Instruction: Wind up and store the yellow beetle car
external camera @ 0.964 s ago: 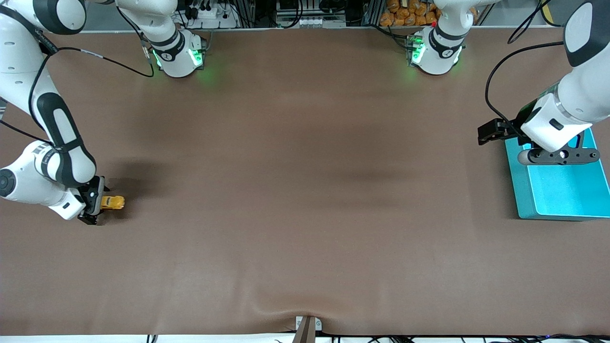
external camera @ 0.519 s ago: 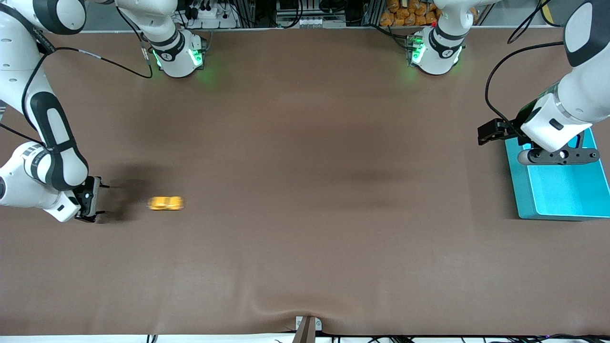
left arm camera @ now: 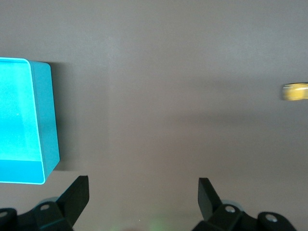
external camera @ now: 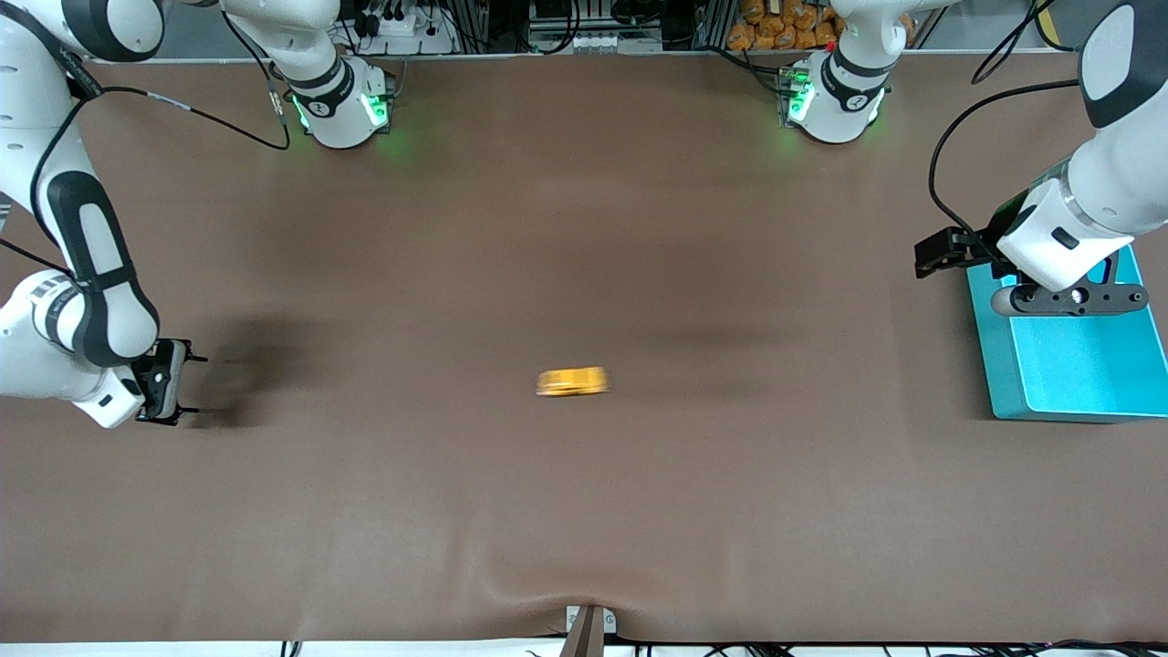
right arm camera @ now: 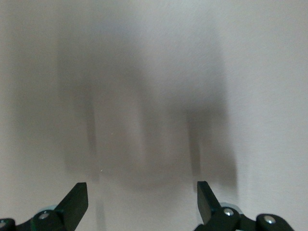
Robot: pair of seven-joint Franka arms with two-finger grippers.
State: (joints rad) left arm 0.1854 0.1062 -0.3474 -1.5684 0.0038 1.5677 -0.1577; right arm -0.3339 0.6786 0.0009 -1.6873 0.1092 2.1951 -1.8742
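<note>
Sitting alone on the brown table cover [external camera: 584, 511], the yellow beetle car [external camera: 572, 381] shows as a small yellow-orange smear, longer than it is tall, its edges streaked so that windows and wheels cannot be made out; in the left wrist view it appears as a pale yellow sliver [left arm camera: 294, 92] at the frame's edge. It lies about midway along the table, well apart from the teal bin [external camera: 1004, 365] that stands at the left arm's end, and roughly level with the bin's nearer part. The left gripper [external camera: 949, 251] hangs high above the table, off to the side of the bin that faces the car, its two dark fingers [left arm camera: 77, 192] spread wide and holding nothing. The right gripper [external camera: 187, 385] is low over the cover at the end of the table away from the bin, well apart from the car, its fingers [right arm camera: 77, 197] also wide apart and empty, with only their shadow on the cover between them
</note>
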